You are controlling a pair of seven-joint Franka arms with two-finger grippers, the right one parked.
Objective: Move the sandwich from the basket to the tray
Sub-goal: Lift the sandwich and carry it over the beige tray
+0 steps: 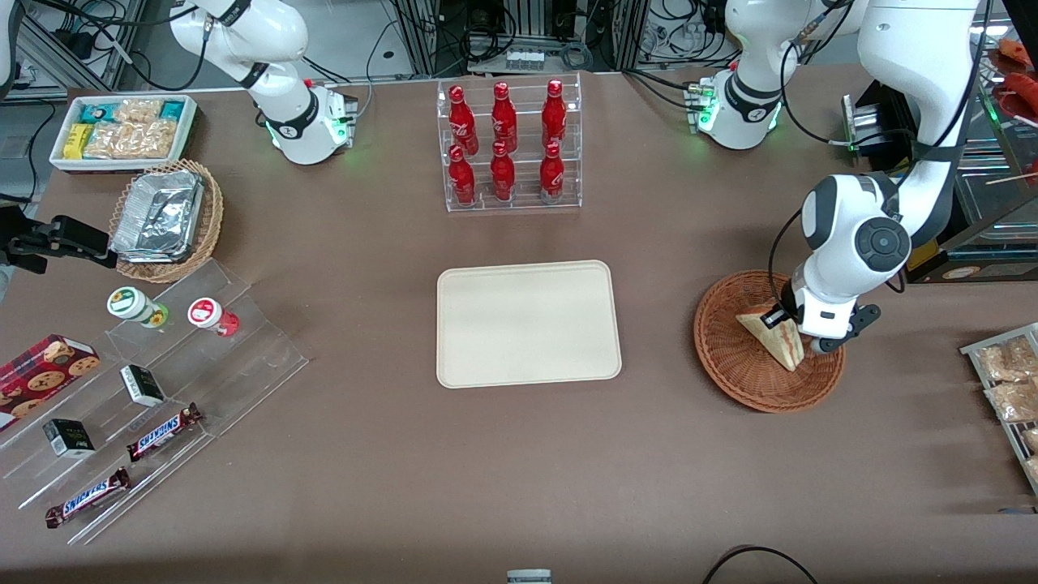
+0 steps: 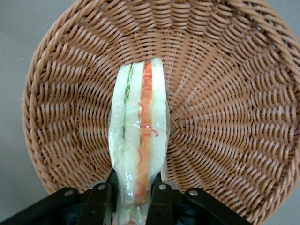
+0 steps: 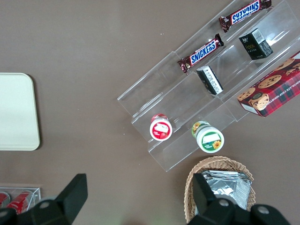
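Note:
The sandwich (image 1: pixel 774 335) is a pale wedge wrapped in clear film, with red, white and green layers showing along its edge (image 2: pixel 140 140). It stands on edge in the reddish-brown wicker basket (image 1: pixel 734 357) toward the working arm's end of the table. My gripper (image 1: pixel 791 324) is down in the basket, shut on the sandwich, with one black finger pressed against each bread face (image 2: pixel 136 197). The basket's woven floor (image 2: pixel 225 108) fills the wrist view around the wedge. The cream tray (image 1: pixel 527 323) lies bare at the table's middle, beside the basket.
A clear rack of red bottles (image 1: pixel 507 146) stands farther from the front camera than the tray. Bagged pastries (image 1: pixel 1005 373) lie at the working arm's table edge. Toward the parked arm's end are a foil-tray basket (image 1: pixel 166 219), a snack bin (image 1: pixel 122 130) and an acrylic stand (image 1: pixel 154 381) with sweets.

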